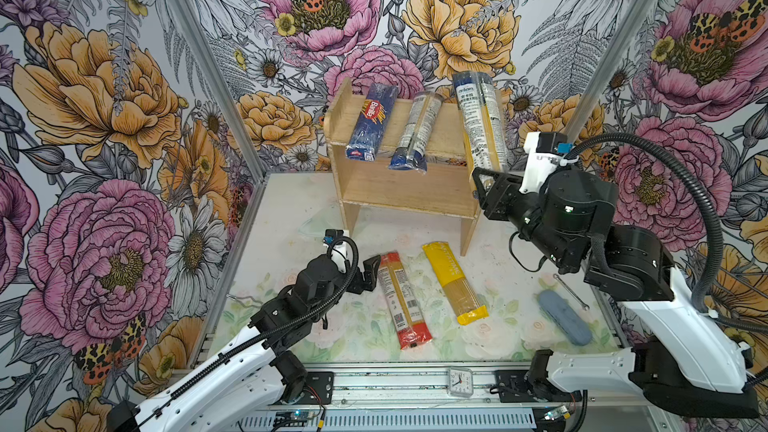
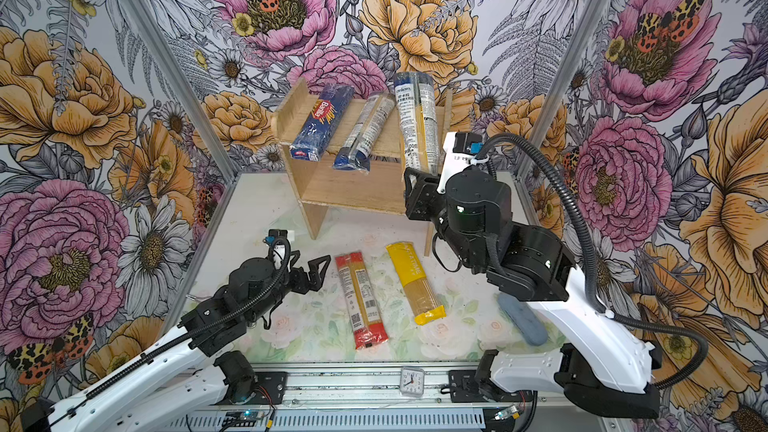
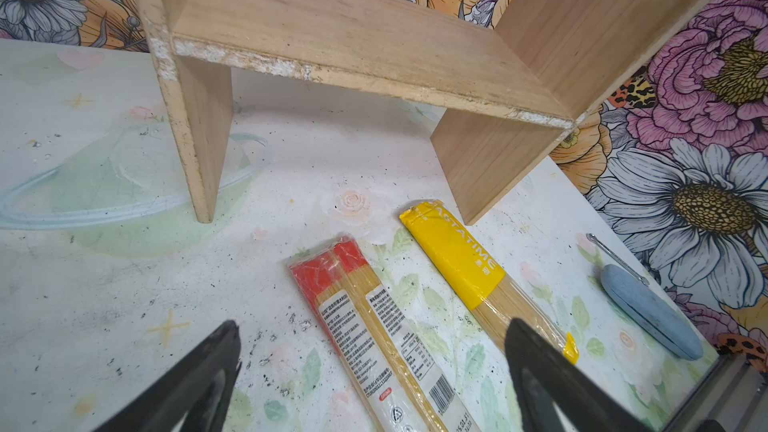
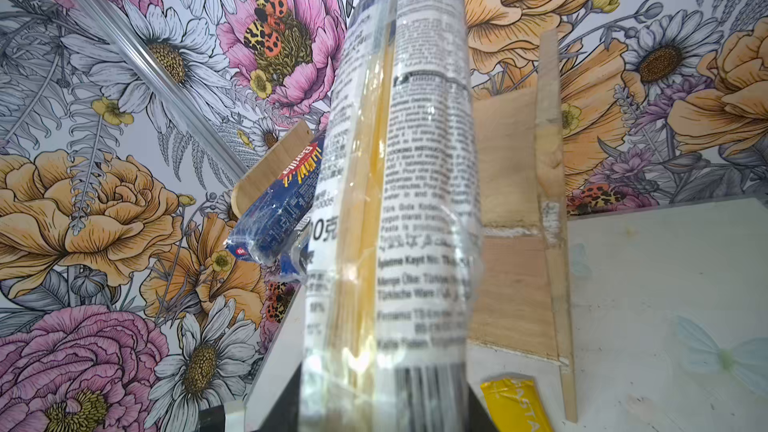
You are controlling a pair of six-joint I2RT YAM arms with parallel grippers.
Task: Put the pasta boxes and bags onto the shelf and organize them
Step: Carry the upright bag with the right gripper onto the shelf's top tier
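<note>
The wooden shelf (image 1: 399, 197) (image 2: 353, 193) stands at the back of the table. Across its top tier lie a dark blue Barilla pack (image 1: 372, 122) (image 2: 322, 122) and a clear blue-ended pack (image 1: 415, 130) (image 2: 365, 130), both overhanging the front edge. My right gripper (image 1: 484, 180) (image 4: 384, 401) is shut on the near end of another clear blue-ended pack (image 1: 480, 118) (image 4: 399, 160), which tilts up over the top tier's right end. A red-ended pack (image 1: 401, 301) (image 3: 361, 326) and a yellow pack (image 1: 453, 282) (image 3: 457, 259) lie on the table. My left gripper (image 1: 370, 272) (image 3: 372, 326) hovers open by the red-ended pack's far end.
A grey-blue oblong pad (image 1: 565, 322) (image 3: 648, 313) lies near the right wall with a thin metal tool (image 1: 571, 290) beside it. A small clock (image 1: 460, 382) sits on the front rail. Flowered walls close in on three sides.
</note>
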